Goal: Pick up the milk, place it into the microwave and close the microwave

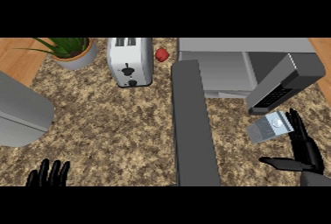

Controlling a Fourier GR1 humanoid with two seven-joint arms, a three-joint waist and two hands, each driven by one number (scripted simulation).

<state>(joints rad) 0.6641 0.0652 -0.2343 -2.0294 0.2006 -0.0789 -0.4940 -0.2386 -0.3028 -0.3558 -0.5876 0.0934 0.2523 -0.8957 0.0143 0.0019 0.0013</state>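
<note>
Right hand [304,148] stands spread, fingers straight beside the milk carton [270,127], thumb out, nothing gripped; the carton stands upright on the counter [116,127] just below the microwave [223,65], whose door [191,122] hangs open; left hand [48,174] rests open at the lower left edge.

A: What's on the counter?
B: One microwave [220,70], one toaster [130,61], one potted plant [71,51], one milk carton [270,127].
A: Anything else?
B: One small red item [161,54], two black hands [304,148].
</note>
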